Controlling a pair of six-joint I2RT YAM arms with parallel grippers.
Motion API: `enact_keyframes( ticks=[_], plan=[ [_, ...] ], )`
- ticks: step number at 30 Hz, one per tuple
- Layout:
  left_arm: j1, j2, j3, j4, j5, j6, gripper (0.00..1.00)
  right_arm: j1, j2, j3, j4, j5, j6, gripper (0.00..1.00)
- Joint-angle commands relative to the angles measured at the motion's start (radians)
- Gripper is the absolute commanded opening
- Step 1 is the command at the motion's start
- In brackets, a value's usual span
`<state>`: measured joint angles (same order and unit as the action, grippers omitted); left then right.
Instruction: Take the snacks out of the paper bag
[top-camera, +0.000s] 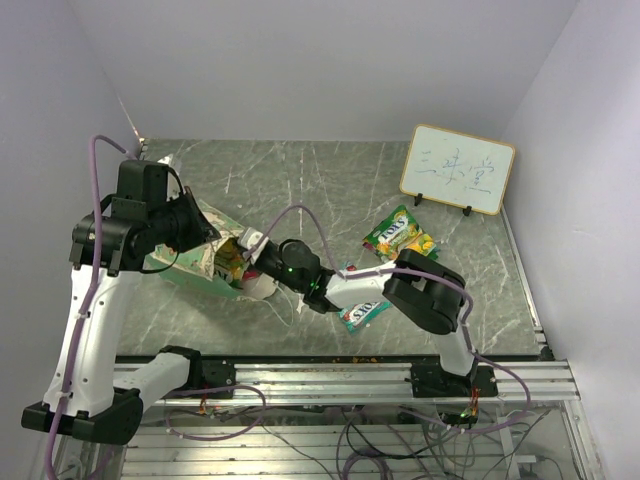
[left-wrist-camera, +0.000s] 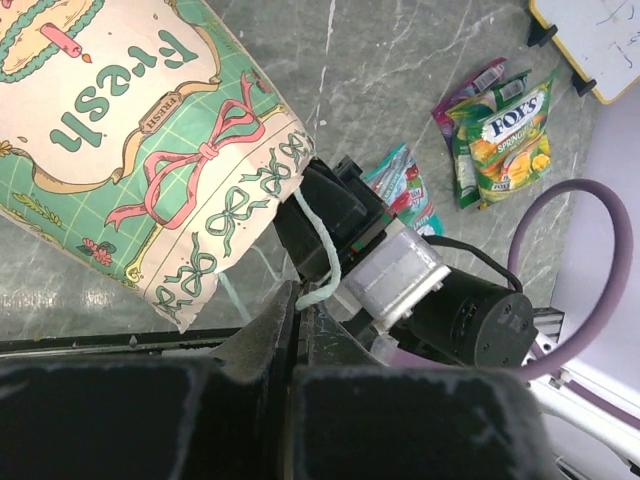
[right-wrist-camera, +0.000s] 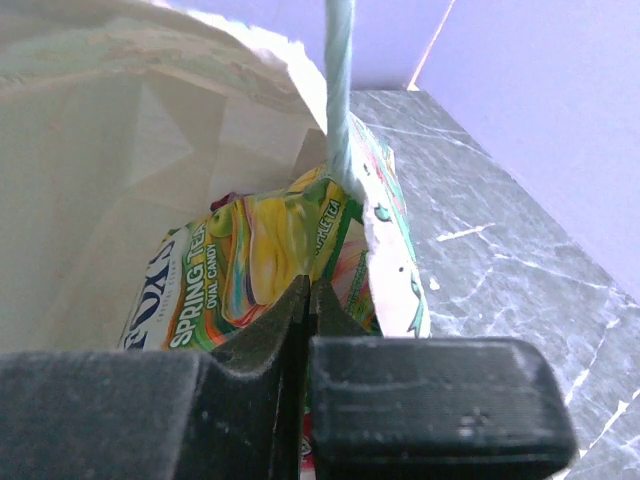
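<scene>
In the mouth of the paper bag (top-camera: 190, 272), a yellow-green candy packet (right-wrist-camera: 250, 270), pinched at its edge by the closed right jaws. Bag lying on its side at the left of the tabletop (top-camera: 300, 180), string handle (right-wrist-camera: 338, 90) pulled taut by the left jaws, closed on it. Already out, well apart to the right: other packets (top-camera: 400, 236), one more (top-camera: 362, 313) beside the right arm. Judged as the drawing-out step. Next, probably: pull straight back with a firm grip, handle held steady to stop the bag from following.
</scene>
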<state>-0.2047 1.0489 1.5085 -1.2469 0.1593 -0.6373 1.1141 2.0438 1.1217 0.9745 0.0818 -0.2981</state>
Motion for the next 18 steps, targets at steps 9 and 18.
enact_keyframes(
  ticks=[9,18],
  plan=[
    [-0.002,0.026,0.025,0.076,0.011,-0.049,0.07,0.008,-0.213,-0.023,-0.111,-0.006,0.09,0.0],
    [-0.003,0.058,0.058,0.109,-0.006,-0.04,0.07,0.008,-0.389,-0.196,-0.251,0.027,0.12,0.0]
  ],
)
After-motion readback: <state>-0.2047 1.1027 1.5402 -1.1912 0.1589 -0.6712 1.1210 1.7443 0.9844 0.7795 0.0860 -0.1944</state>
